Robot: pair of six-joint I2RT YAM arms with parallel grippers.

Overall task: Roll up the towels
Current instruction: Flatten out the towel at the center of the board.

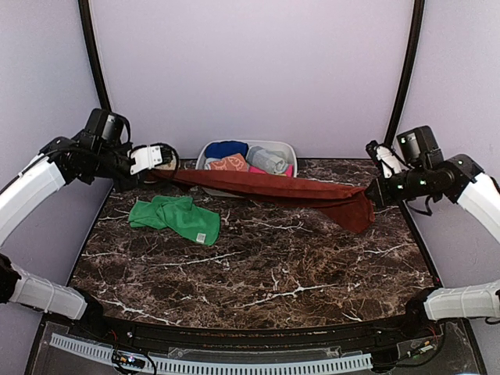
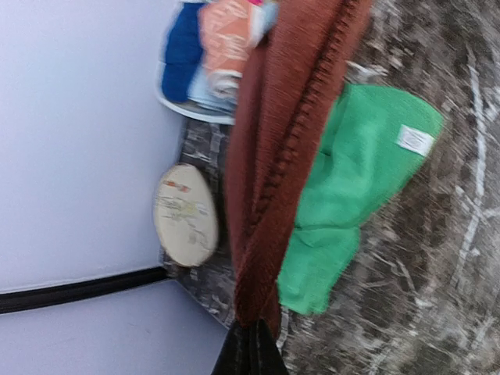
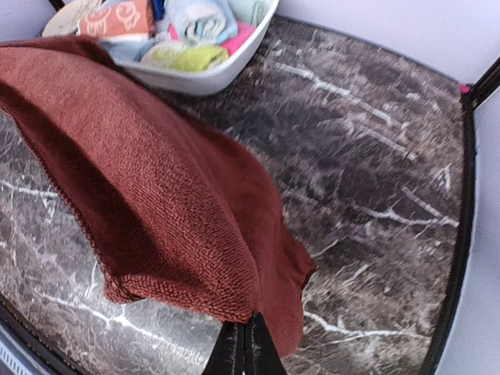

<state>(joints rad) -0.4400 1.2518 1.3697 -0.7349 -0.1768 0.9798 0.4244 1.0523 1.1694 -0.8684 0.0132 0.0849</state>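
Dark marble desk point(image 1: 281, 273), lilac walls behind. At left-centre of the top view I've got the left end effector point(image 1: 158, 172) clamped on one end of the rust-brown towel point(image 1: 266, 185). The right end effector point(image 1: 375, 192), at the right edge, pinches the other end. It's strung between them, right end drooping. The green towel point(image 1: 176, 213) lies crumpled on the desk, left-centre. The orange towel point(image 1: 229, 163) sits in the white basin point(image 1: 286, 146), upper centre.
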